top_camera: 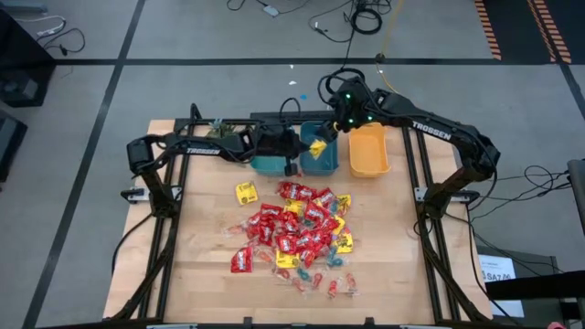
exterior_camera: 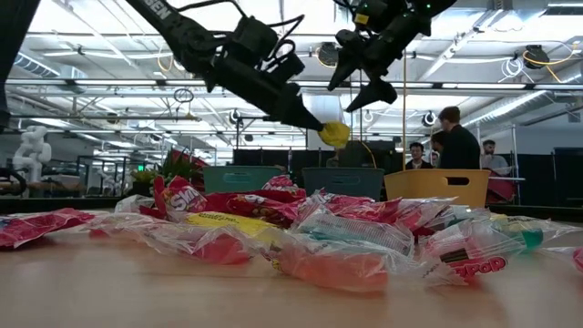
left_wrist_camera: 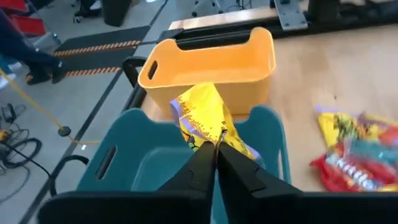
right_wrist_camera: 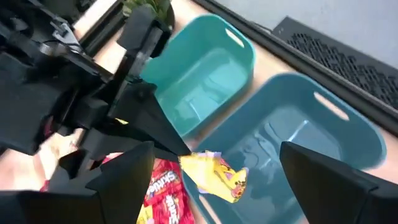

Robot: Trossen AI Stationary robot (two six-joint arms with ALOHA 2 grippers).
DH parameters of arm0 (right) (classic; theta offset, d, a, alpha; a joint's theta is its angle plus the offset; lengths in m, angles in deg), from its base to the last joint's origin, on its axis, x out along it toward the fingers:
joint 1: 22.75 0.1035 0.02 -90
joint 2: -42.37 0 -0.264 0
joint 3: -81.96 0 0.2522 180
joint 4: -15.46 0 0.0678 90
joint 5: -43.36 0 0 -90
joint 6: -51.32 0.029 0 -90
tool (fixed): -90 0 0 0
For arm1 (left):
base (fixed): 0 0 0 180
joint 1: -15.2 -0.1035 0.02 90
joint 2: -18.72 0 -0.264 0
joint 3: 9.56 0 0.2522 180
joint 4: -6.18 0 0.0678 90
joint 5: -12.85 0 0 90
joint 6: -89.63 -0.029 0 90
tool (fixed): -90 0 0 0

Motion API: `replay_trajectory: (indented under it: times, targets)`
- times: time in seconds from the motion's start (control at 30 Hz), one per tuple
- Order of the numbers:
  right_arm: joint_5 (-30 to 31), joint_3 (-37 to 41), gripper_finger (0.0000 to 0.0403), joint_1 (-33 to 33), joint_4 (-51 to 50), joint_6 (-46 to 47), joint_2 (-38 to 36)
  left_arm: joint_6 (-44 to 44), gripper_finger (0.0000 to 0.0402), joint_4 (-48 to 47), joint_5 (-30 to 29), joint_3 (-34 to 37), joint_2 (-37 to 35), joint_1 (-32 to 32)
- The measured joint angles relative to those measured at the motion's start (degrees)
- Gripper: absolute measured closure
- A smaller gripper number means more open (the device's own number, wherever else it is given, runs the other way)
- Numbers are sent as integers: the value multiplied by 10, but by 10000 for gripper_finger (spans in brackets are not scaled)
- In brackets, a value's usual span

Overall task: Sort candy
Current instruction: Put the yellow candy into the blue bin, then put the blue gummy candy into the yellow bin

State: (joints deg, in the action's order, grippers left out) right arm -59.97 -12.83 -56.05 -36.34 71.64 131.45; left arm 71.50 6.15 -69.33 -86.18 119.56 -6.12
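The candy pile (top_camera: 297, 228) of red, yellow and small twist-wrapped pieces lies on the wooden table, in the foreground of the low view (exterior_camera: 301, 228). My left gripper (left_wrist_camera: 216, 144) is shut on one yellow packet (left_wrist_camera: 205, 115), held over the blue-teal bin (top_camera: 320, 163). The packet also shows in the high view (top_camera: 317, 148) and the low view (exterior_camera: 334, 134). My right gripper (right_wrist_camera: 217, 149) is open and hovers just above and beyond the packet (right_wrist_camera: 217, 175), its fingers wide on either side and touching nothing. It shows high up in the low view (exterior_camera: 364, 77). My left gripper pinches the yellow packet by its lower edge (left_wrist_camera: 214, 135) between the two fingertips. The fingers come from the table's left, slanting down. The packet is lifted clear and sticks out beyond the fingertips, crumpled, above the blue-teal bin.
Three bins stand in a row at the table's far side: a teal one (top_camera: 270, 164), the blue-teal one and a yellow-orange one (top_camera: 368, 151). A small green plant (top_camera: 219, 132) stands to the left of the teal bin. One yellow packet (top_camera: 245, 192) lies apart from the pile. People stand in the room beyond (exterior_camera: 455, 137).
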Motion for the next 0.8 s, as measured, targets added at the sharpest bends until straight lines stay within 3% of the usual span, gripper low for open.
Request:
replay_trajectory:
  times: [0.37, 0.6, 0.8]
  targets:
    - [-1, 0, 64, 0, -56, 0, 0, 28, 297, -5, -12, -19, 0, -5]
    - [1, 0, 64, 1, -73, -1, 0, 28, 289, -46, -12, -19, -31, -4]
    - [111, 0, 64, 28, -145, 34, -30, 28, 289, -158, -10, -18, -124, 0]
